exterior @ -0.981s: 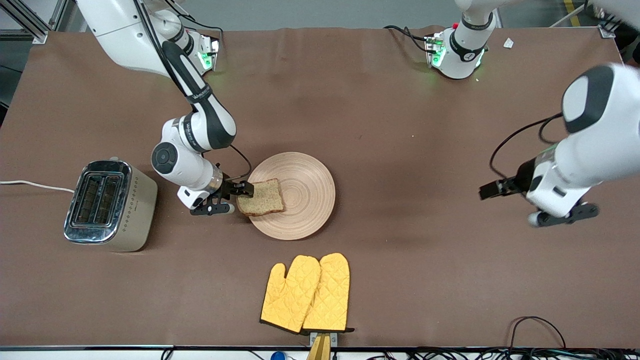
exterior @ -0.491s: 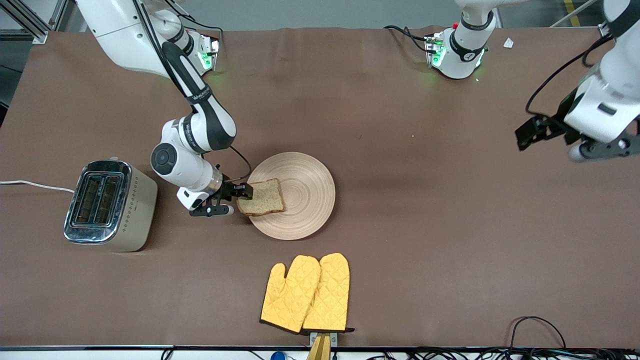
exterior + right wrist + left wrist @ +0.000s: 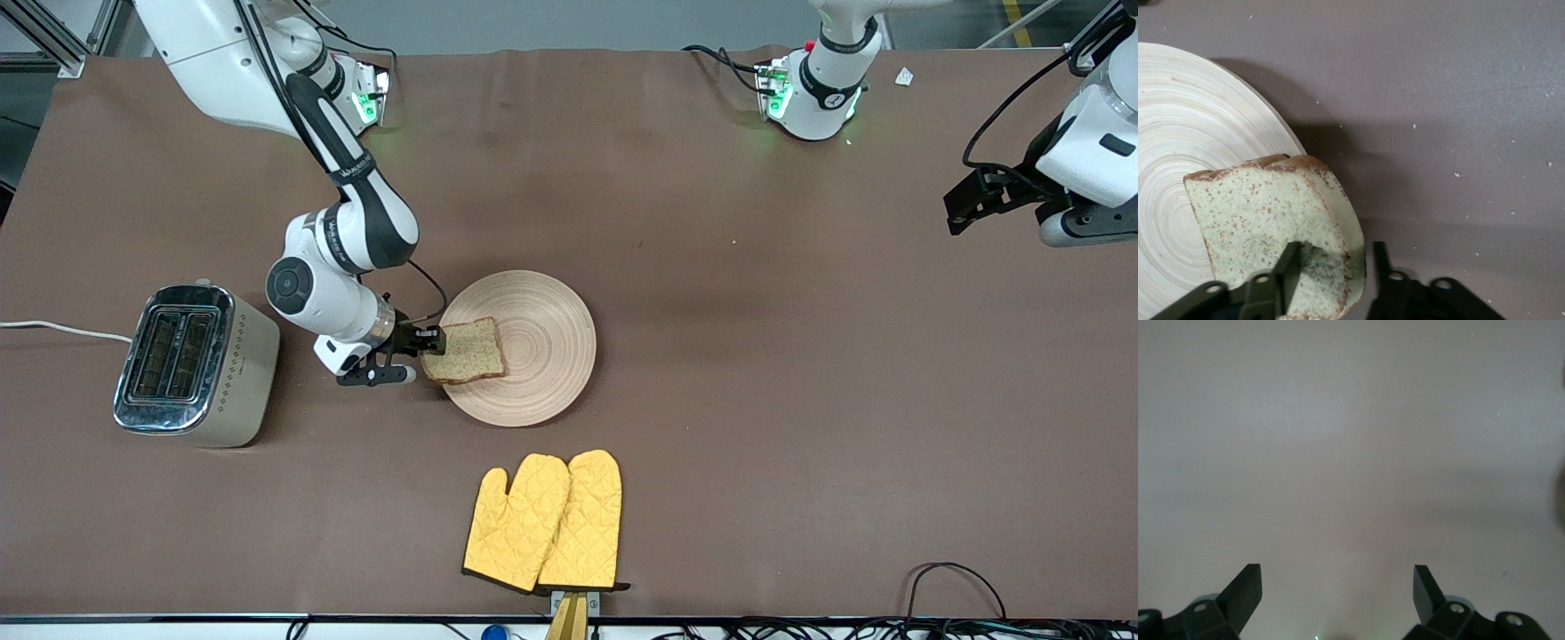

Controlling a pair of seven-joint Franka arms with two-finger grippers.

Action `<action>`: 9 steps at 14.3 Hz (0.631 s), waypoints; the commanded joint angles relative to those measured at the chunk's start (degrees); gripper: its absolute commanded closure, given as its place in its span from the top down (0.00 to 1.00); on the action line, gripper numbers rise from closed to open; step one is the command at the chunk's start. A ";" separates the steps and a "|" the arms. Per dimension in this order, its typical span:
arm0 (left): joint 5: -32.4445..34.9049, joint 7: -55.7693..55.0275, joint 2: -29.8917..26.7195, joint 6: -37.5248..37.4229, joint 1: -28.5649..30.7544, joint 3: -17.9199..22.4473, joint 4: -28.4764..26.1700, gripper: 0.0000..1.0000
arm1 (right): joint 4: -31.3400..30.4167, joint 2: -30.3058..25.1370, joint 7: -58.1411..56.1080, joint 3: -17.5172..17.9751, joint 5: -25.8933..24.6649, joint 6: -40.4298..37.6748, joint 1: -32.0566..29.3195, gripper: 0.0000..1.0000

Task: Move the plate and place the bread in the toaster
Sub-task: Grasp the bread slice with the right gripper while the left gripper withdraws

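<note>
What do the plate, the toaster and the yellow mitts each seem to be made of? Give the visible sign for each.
Plate: probably light wood or bamboo with a matte finish, judging by its pale grain and concentric ring grooves.
Toaster: shiny chrome-like metal top that mirrors light; the cream body could be painted metal or plastic.
Yellow mitts: quilted fabric, shown by the diamond stitching and dark trim at the cuffs.

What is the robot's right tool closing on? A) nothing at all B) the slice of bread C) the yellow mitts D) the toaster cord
B: the right tool is closing its fingers on the edge of the bread, which sits over the rim of the plate. The mitts lie untouched, nearer the front camera.
</note>
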 commanded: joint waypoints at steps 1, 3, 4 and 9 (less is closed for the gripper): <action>-1.77 0.88 -0.92 0.19 0.09 0.45 -1.10 1.00 | 0.10 -0.45 0.46 0.14 1.06 -0.82 -0.04 0.05; -1.69 0.88 -0.92 0.45 0.00 0.45 -0.93 1.00 | 0.10 -0.46 0.63 0.14 1.06 -1.78 -0.47 0.00; -1.69 0.80 -0.84 0.54 0.00 0.36 -0.75 1.00 | 0.10 -0.54 0.72 0.14 1.06 -2.05 -0.56 0.00; -1.77 0.88 -0.92 0.54 -0.09 0.01 -0.67 1.00 | 2.03 -0.63 4.14 0.14 1.06 -4.14 0.05 0.00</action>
